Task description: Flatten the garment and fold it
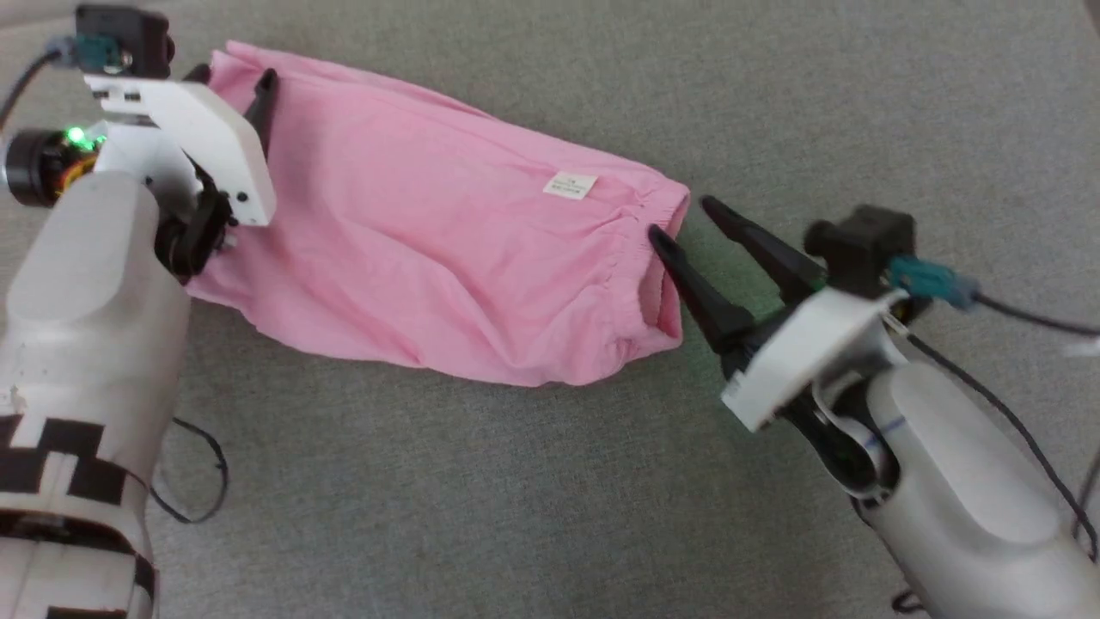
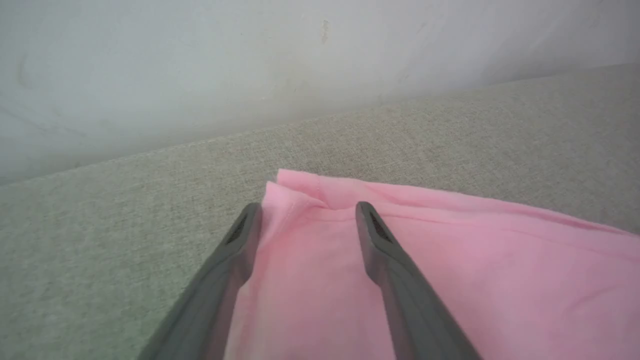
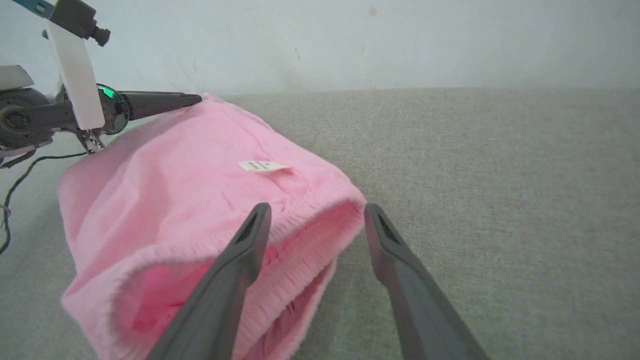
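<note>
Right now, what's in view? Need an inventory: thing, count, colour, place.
Soft thin knit garment: one, light pink, lying rumpled across the middle of the surface, gathered waistband end toward the right arm.
Small sewn-in label: one, white, on the garment near the waistband.
Woven fabric surface: one, grey, under everything.
Plain wall: one, pale grey, behind the surface.
Thin cables: at least two, black, beside each arm.
Left tool: one, dark fingers, open, straddling the garment's far hemmed corner.
Right tool: one, dark fingers, open, at the waistband opening, one finger over bare surface.
</note>
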`<state>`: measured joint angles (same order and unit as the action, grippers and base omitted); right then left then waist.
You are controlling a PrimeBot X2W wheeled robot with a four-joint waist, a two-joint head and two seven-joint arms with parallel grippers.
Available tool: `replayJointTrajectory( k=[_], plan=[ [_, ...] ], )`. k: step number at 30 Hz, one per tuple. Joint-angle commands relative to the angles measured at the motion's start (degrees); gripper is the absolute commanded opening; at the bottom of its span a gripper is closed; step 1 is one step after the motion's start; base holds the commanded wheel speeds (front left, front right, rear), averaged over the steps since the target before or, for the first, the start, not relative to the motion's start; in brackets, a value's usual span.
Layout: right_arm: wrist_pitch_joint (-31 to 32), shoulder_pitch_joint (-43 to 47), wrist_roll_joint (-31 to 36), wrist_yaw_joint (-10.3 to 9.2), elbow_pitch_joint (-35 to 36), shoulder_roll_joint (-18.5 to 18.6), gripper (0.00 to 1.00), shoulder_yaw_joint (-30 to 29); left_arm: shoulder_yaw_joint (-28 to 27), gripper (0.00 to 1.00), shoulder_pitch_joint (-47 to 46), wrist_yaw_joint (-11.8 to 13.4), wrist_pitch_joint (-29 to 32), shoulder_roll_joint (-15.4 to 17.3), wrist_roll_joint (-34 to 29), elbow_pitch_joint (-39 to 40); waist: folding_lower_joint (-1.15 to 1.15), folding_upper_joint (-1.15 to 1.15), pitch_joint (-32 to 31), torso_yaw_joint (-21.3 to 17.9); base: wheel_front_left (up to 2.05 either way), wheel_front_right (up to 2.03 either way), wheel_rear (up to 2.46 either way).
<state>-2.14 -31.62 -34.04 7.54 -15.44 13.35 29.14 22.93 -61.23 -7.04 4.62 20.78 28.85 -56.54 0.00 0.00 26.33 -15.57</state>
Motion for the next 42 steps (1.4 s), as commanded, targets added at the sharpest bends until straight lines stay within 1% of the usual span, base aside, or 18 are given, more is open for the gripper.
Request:
replayJointTrajectory(
  k=[1, 4, 7, 11, 14, 16, 20, 23, 28, 31, 33, 34, 35, 38, 40, 42],
  plan=[
    [-1.0, 1.7, 1.0, -0.05, 0.8, 0.5, 1.0, -0.6, -0.2, 1.0, 1.3, -0.3, -1.0, -0.2, 0.6, -0.3, 0.0, 0.0, -4.0, 2.5, 0.0, 0.0, 0.0],
    [-3.5, 6.1, 3.5, -0.05, 3.7, 0.5, 1.0, -4.5, -0.2, 1.0, 3.5, -0.4, -2.5, -0.3, 2.1, 0.0, 0.0, 0.0, -7.1, 4.1, 0.0, 0.0, 0.0],
    [-4.1, 11.3, 6.6, -0.05, 6.9, -0.4, 1.0, -9.4, 0.8, 1.0, 6.1, -0.4, -0.9, -0.1, 3.9, 1.5, 0.0, 0.0, -10.2, 5.7, 0.0, 0.0, 0.0],
    [-1.6, 17.7, 10.0, -0.05, 12.2, -2.4, 1.0, -14.4, 3.6, 1.0, 9.4, -0.4, 5.5, 2.0, 7.2, 5.1, 0.0, 0.0, -13.0, 6.8, 0.0, 0.0, 0.0],
    [1.1, 21.2, 11.7, -0.05, 16.2, -3.6, 1.0, -16.5, 5.4, 1.0, 11.3, -0.4, 11.5, 3.9, 9.7, 7.9, 0.0, 0.0, -13.7, 6.9, 0.0, 0.0, 0.0],
    [2.7, 22.8, 12.6, -0.05, 18.6, -4.3, 1.0, -17.5, 6.5, 1.0, 12.3, -0.4, 15.1, 5.3, 10.7, 9.4, 0.0, 0.0, -13.5, 6.5, 0.0, 0.0, 0.0],
    [4.7, 24.1, 13.5, -0.05, 22.4, -5.4, 1.0, -18.2, 7.1, 1.0, 13.1, 0.0, 18.7, 7.1, 11.1, 10.7, 0.0, 0.0, -11.7, 5.1, 0.0, 0.0, 0.0],
    [5.3, 24.1, 13.6, -0.05, 23.6, -6.0, 1.0, -18.3, 7.1, 1.0, 13.7, 0.5, 19.9, 6.8, 11.8, 11.0, 0.0, 0.0, -10.0, 3.6, 0.0, 0.0, 0.0],
    [5.7, 24.0, 13.4, -0.05, 23.6, -6.5, 1.0, -18.4, 7.6, 1.0, 14.3, 0.8, 21.7, 6.1, 12.4, 10.3, 0.0, 0.0, -8.0, 1.8, 0.0, 0.0, 0.0],
    [5.7, 23.9, 13.1, -0.05, 23.3, -6.4, 1.0, -18.3, 8.9, 1.0, 14.9, 0.7, 24.5, 5.7, 12.4, 8.8, 0.0, 0.0, -7.5, 1.2, 0.0, 0.0, 0.0],
    [6.1, 23.9, 12.9, -0.05, 22.9, -6.3, 1.0, -18.3, 9.8, 0.45, 15.7, 0.5, 27.6, 5.0, 13.1, 8.0, 0.0, 0.0, -7.4, 1.0, 0.0, 0.0, 0.0],
    [6.5, 23.9, 12.8, -0.05, 22.7, -6.2, 1.0, -18.2, 10.3, 0.3, 16.1, 0.4, 29.0, 4.6, 13.5, 7.9, 0.0, 0.0, -7.4, 1.0, 0.0, 0.0, 0.0],
    [6.9, 23.9, 12.6, -0.05, 22.5, -6.2, 1.0, -18.3, 10.5, 0.0, 16.4, 0.2, 30.0, 4.1, 14.1, 8.0, 0.0, 0.0, -7.3, 1.0, 0.0, 0.0, 0.0],
    [9.8, 23.7, 12.4, -0.05, 20.9, -5.3, 1.0, -18.4, 8.9, 0.0, 17.5, 0.0, 30.3, 2.6, 17.5, 8.9, 0.0, 0.0, -7.5, 1.2, 0.0, 0.0, 0.0],
    [11.6, 23.4, 12.2, -0.05, 19.9, -5.3, 1.0, -18.9, 8.6, 0.0, 17.9, 0.0, 29.3, 2.3, 18.2, 10.0, 0.0, 0.0, -7.6, 1.7, 0.0, 0.0, 0.0],
    [13.6, 22.7, 11.9, -0.05, 19.1, -4.9, 1.0, -18.3, 8.3, 0.0, 18.1, -0.1, 27.6, 2.3, 18.4, 11.1, 0.0, 0.0, -7.7, 2.2, 0.0, 0.0, 0.0]
  ],
)
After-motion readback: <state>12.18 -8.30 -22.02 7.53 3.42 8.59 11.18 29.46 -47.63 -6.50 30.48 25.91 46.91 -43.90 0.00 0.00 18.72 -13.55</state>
